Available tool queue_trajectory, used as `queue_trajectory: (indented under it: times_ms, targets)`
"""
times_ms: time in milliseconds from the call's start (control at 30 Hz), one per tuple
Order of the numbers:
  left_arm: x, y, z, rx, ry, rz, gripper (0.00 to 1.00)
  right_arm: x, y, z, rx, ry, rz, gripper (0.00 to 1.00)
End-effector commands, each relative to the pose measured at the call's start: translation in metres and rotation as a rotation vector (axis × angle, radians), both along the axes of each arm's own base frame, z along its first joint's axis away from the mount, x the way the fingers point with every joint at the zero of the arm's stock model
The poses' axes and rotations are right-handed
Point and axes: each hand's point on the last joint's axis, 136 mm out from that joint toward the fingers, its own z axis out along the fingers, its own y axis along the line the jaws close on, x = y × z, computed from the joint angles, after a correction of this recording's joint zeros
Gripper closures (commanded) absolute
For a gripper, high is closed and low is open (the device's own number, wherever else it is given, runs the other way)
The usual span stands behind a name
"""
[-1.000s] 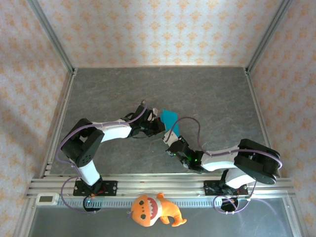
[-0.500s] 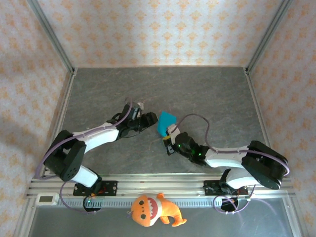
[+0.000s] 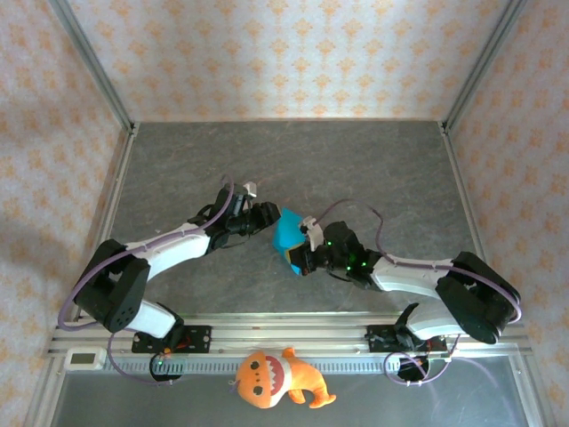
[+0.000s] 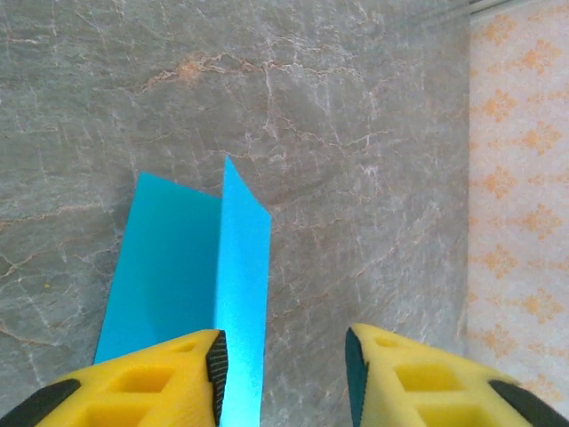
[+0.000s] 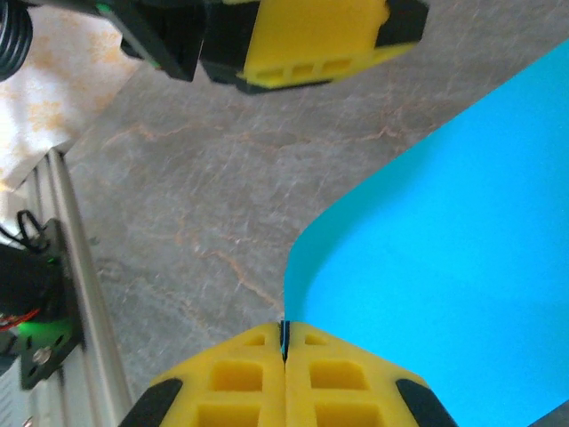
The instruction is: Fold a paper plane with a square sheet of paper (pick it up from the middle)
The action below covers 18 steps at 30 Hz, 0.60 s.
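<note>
Mid-fold: right hand (image 5: 284,342) grasping the square sheet of paper (image 5: 444,222), left hand (image 4: 284,360) released around its raised flap, likely pinching that crease next.

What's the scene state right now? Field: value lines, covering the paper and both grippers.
paper: cyan-blue sheet, creased, one flap standing up, lying between the two grippers
right: right gripper shut on the sheet's edge
left: left gripper jaws apart, raised flap in the gap beside one finger, not clamped
surface: table, grey marble look
other: orange plush toy by the near rail, apart from the paper
fold stage: no pointed dart shape yet
</note>
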Motion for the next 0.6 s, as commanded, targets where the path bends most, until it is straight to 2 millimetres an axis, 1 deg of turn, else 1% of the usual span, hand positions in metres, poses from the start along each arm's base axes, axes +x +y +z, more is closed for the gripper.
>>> queue_trajectory:
  times_ms: [0, 133, 200, 300, 467, 567]
  targets:
    - [0.005, -0.009, 0.003, -0.022, -0.025, -0.045, 0.65, -0.019, 0.000, -0.009, 0.022, 0.088, 0.081, 1.00]
    - [0.006, -0.017, -0.001, -0.029, -0.011, -0.085, 0.73, -0.022, -0.004, -0.026, -0.027, 0.133, 0.082, 1.00]
    - [0.008, -0.021, -0.004, -0.016, -0.003, -0.105, 0.76, -0.020, -0.005, -0.031, -0.037, 0.149, 0.072, 1.00]
    - [0.009, -0.028, -0.016, 0.024, 0.032, -0.142, 0.79, -0.018, -0.005, -0.033, -0.039, 0.164, 0.062, 1.00]
    - [0.011, -0.042, -0.037, 0.068, 0.076, -0.190, 0.90, -0.016, -0.003, -0.032, -0.033, 0.168, 0.057, 1.00]
    - [0.012, -0.045, -0.052, 0.097, 0.111, -0.197, 0.93, -0.015, -0.003, -0.034, -0.040, 0.173, 0.055, 1.00]
